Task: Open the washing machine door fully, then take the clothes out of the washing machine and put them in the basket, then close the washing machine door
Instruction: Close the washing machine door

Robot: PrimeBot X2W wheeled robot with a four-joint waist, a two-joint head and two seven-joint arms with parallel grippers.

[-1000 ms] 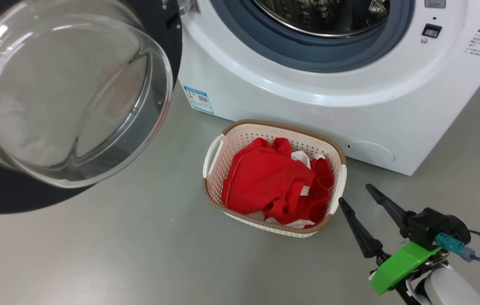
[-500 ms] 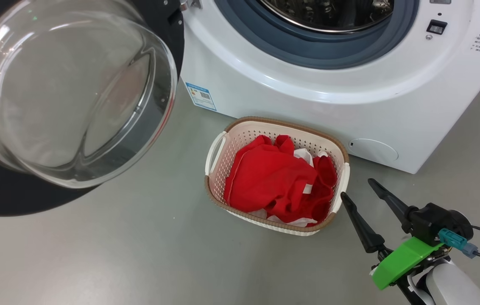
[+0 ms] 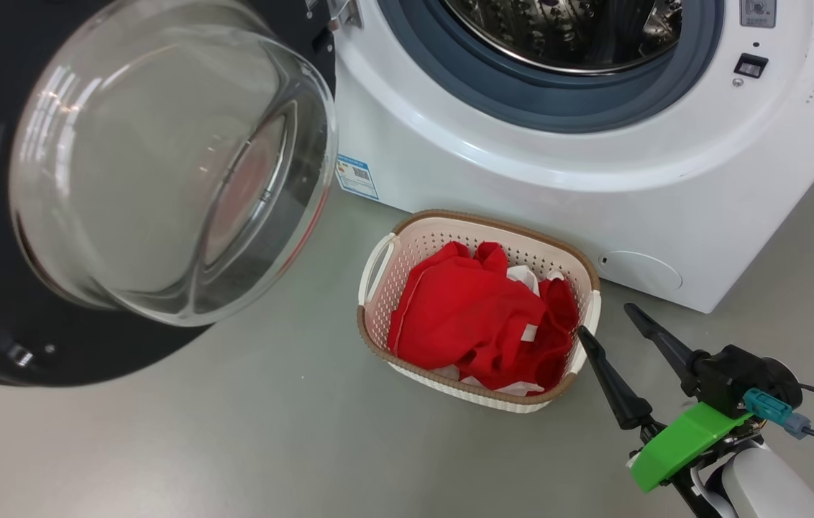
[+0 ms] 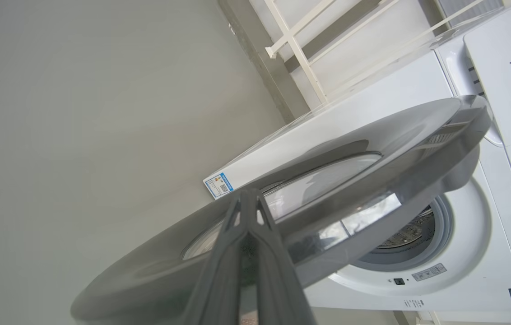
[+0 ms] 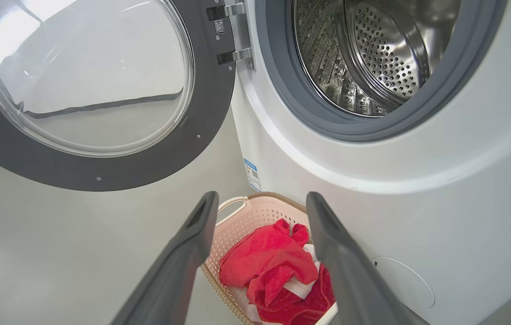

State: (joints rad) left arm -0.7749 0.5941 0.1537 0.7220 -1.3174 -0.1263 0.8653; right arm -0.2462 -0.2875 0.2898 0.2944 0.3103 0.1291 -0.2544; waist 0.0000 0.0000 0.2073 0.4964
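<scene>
The washing machine door (image 3: pixel 170 165) stands open at the left, its glass bowl facing me. The white washing machine (image 3: pixel 522 194) shows a bare steel drum (image 5: pixel 364 54). The basket (image 3: pixel 486 216) sits on the floor in front of it, with the red clothes (image 3: pixel 472 316) inside. My right gripper (image 3: pixel 607 322) hovers open just right of the basket, nothing between its fingers. In the right wrist view that gripper (image 5: pixel 262 196) points over the clothes (image 5: pixel 273 266). My left gripper (image 4: pixel 247 192) is shut, its tips at the door's grey outer face (image 4: pixel 373 149).
Grey floor (image 3: pixel 234 446) spreads in front of the door and basket. A blue label (image 3: pixel 357 176) and a round flap (image 3: pixel 641 270) mark the washer's lower front. A white rack (image 4: pixel 291 40) stands by the wall behind the machine.
The head view has shifted a little. The door has swung slightly toward the machine. The right gripper, basket and clothes are as before.
</scene>
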